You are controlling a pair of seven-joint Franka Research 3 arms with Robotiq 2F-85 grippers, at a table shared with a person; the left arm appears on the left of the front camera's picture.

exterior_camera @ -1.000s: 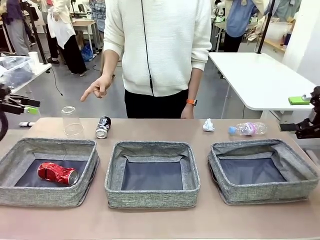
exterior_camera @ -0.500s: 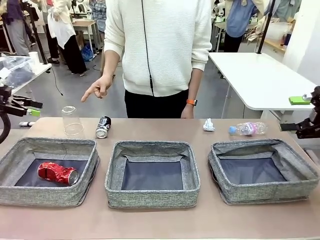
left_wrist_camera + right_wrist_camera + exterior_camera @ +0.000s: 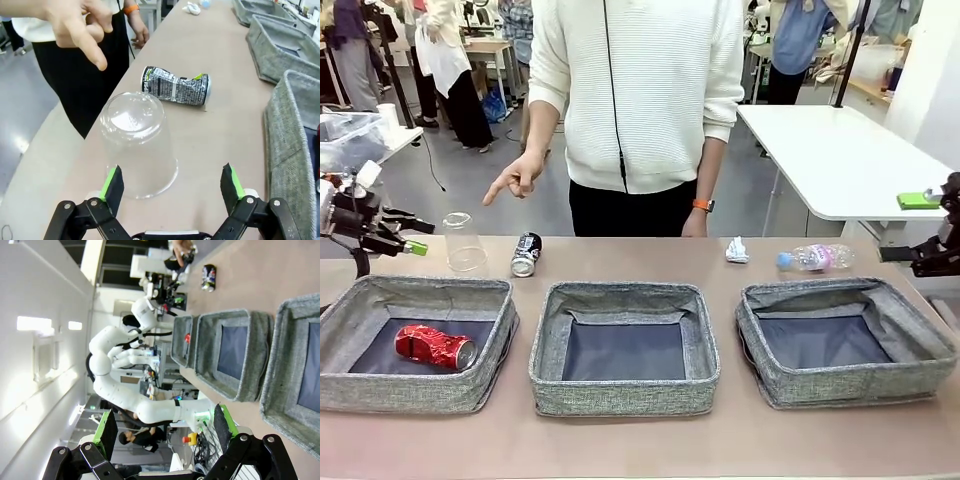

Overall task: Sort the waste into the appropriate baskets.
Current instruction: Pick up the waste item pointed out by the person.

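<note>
Waste first. Clear plastic cup (image 3: 465, 243) stands mouth down on the table, beyond and to the left of the middle basket (image 3: 625, 392), behind the far rim of the left basket (image 3: 420, 288). Black-and-silver can (image 3: 526, 254) lies on its side just beside the cup, on the side nearer the middle basket, and apart from the cup. Crushed red can (image 3: 435, 346) lies inside the left basket. Crumpled white paper wad (image 3: 737, 250) rests beyond the middle basket's far right corner. Clear bottle with pink label (image 3: 817, 258) lies on its side farther right, behind the right basket (image 3: 850, 385). The middle and right baskets show only dark lining.

Left gripper (image 3: 412, 232) hovers well left of the middle basket, level with the cup and pointed at it. In the left wrist view the left gripper (image 3: 172, 175) has its jaws spread wide and grips nothing. The cup (image 3: 137, 145) sits just ahead of one green pad (image 3: 111, 181); contact cannot be determined.

Right gripper (image 3: 910, 255) hangs far right of the middle basket, past the right basket. In the right wrist view the right gripper (image 3: 162, 427) has its jaws fully apart with nothing between them.

The person's hand (image 3: 517, 174) is raised beyond the middle basket's left side, above the can, forefinger extended downward and touching nothing. The person's other hand (image 3: 695, 222) hangs at the far table edge.
</note>
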